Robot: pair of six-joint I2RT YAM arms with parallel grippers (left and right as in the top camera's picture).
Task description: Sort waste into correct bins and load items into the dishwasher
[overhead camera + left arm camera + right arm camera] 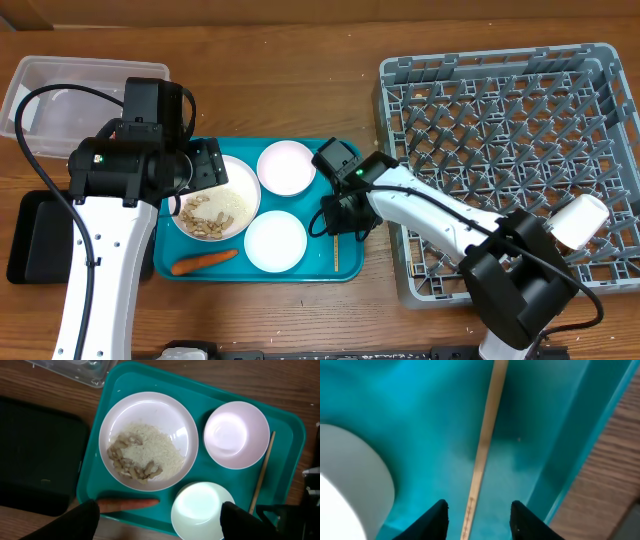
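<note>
1. Jaws, overhead: the left jaws are spread wide and empty above the scraps plate (212,205) on the teal tray (200,276). The right jaws are down over the chopstick (337,250) by the tray's right edge.
2. Left wrist: wide gap, nothing held. The carrot (129,504) lies along the tray's edge nearest the robot.
3. Right wrist: the jaws are partly open and straddle the chopstick (485,445) without touching it. It looks light, stiff, thin and likely slippery, so pinch across its middle.

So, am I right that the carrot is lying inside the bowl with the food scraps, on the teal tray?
Not quite: the carrot lies on the teal tray beside the bowl with the food scraps, not inside it, as the overhead view shows.
</note>
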